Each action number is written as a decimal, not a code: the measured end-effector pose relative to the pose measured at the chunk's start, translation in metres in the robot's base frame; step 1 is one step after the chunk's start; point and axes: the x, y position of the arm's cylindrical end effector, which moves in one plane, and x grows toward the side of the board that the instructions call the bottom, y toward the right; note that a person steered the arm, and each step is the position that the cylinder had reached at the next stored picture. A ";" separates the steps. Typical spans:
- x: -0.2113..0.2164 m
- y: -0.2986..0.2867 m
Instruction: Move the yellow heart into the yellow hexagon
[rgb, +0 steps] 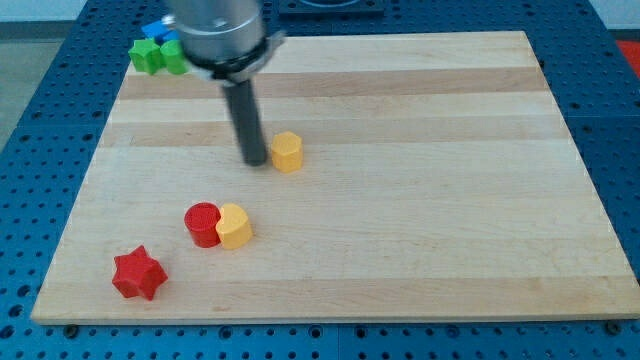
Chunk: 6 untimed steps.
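The yellow heart (235, 226) lies on the wooden board at the view's lower left, touching a red cylinder (203, 223) on its left. The yellow hexagon (288, 152) stands above and right of the heart, near the board's middle left. My tip (255, 161) rests on the board just left of the yellow hexagon, close to it or touching it. The tip is well above the yellow heart and apart from it.
A red star (137, 273) lies near the board's bottom left corner. Green blocks (158, 55) and a blue block (155, 31) cluster at the top left corner, partly hidden by the arm. The wooden board (420, 200) sits on a blue perforated table.
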 end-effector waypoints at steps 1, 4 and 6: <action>-0.005 0.079; 0.112 0.072; 0.170 -0.050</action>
